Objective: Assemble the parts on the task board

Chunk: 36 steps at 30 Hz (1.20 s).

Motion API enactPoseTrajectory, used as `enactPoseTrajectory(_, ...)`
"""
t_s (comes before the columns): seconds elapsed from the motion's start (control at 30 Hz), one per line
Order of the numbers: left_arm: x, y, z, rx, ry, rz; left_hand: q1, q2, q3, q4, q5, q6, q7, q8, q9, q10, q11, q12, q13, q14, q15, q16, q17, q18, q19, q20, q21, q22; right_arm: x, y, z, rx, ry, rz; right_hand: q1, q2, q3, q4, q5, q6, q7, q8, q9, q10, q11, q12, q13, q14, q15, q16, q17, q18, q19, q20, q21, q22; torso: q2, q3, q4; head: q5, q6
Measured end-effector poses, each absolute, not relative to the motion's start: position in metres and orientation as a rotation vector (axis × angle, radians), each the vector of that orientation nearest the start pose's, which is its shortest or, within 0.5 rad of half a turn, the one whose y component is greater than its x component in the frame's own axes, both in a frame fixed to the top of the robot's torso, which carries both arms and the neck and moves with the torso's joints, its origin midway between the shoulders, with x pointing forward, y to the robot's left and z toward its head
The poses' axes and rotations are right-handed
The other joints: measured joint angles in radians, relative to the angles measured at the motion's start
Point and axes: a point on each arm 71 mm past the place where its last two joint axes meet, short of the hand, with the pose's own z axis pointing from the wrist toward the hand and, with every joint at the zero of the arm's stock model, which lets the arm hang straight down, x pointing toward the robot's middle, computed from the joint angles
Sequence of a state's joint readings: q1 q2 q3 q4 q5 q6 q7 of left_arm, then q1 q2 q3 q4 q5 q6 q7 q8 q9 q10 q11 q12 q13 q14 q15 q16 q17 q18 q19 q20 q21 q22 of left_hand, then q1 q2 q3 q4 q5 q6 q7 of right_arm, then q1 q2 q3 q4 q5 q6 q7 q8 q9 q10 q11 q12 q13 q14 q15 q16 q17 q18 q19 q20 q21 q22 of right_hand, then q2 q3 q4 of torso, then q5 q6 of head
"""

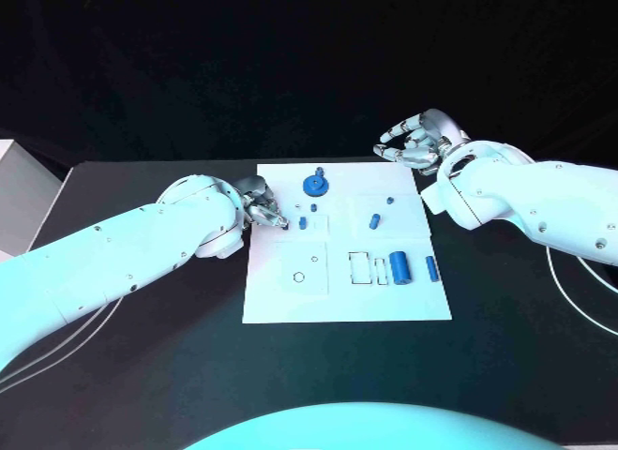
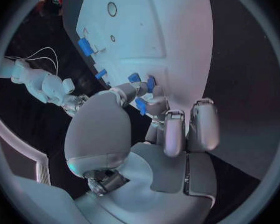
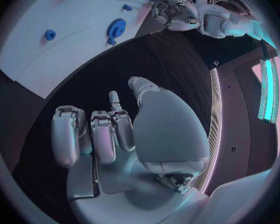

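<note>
The left hand (image 1: pixel 262 204) pinched a blue part (image 2: pixel 141 106) at the board's (image 1: pixel 342 300) edge, while the right hand (image 1: pixel 417 141) hung curled and empty beyond it.

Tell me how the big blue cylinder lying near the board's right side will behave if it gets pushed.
The blue cylinder lies on its side on the white board, so a sideways nudge would probably roll it. It looks like solid plastic: likely stiff and light. Its smooth, round surface might slip in a loose pinch.
</note>
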State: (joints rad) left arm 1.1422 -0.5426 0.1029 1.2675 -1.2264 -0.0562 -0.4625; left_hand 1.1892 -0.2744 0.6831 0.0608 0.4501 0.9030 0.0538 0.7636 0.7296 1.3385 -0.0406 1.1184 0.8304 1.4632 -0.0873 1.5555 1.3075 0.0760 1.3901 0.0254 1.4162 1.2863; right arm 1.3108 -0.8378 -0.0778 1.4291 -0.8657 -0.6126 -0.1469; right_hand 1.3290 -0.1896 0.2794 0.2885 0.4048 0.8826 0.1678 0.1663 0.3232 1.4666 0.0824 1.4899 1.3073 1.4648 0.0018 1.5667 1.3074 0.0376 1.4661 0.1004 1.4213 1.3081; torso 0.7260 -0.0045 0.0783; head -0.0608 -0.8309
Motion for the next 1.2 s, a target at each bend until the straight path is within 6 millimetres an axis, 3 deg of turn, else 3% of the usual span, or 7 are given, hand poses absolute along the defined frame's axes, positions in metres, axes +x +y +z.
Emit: enactPoseTrajectory(1.2, 0.5222, 0.129, -0.2129, -0.176, 2.02, -0.53, 0.0, 0.0, 0.003, 0.003, -0.004, 0.019, -0.004, 0.012, 0.001, 0.008, 0.0, 0.004, 0.016, 0.0, 0.0, 0.004, 0.0, 0.0, 0.0, 0.0, 0.0, 0.002, 0.5232, -0.2528, -0.145, 0.58, 1.479, 0.697, 0.0, 0.0, 0.0, 0.0, 0.004, 0.0, 0.0, 0.0, -0.001, 0.0, 0.0, 0.0, 0.001, 0.0, 0.0, 0.0, 0.0, 0.0, 0.0, 0.0, 0.0, -0.001, -0.001, -0.0001, 0.0006, 0.001, -0.002)
